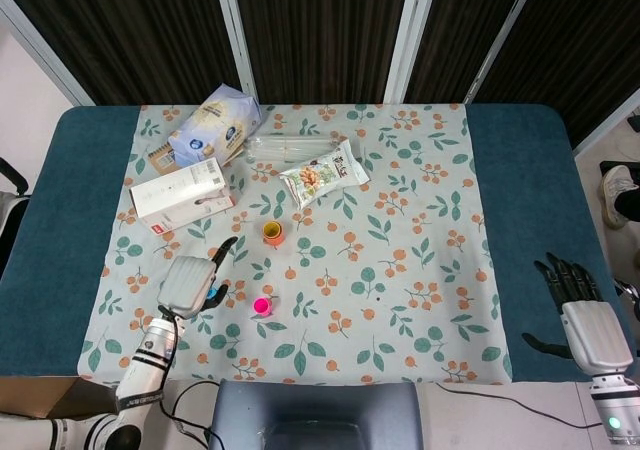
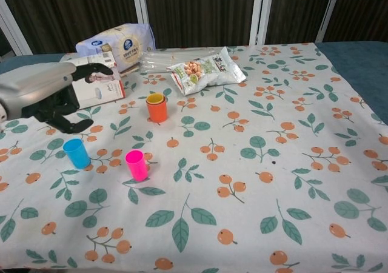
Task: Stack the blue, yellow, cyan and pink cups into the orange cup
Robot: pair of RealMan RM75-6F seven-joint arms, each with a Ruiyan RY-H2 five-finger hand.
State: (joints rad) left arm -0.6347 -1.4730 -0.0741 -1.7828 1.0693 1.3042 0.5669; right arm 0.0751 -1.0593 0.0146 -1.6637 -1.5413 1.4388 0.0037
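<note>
Empty, fingers apart, the left hand (image 2: 51, 97) hovers above the small cyan plastic cup (image 2: 77, 153); a careless descent could topple it.

Left robot hand (image 1: 188, 283) hovers over the near-left part of the surface (image 1: 420, 230), palm down, fingers (image 2: 91, 71) apart and loosely curled, holding nothing. Its forearm runs back toward the lower-left frame edge. Right robot hand (image 1: 578, 310) rests at the far right edge, fingers spread and extended, empty.
</note>
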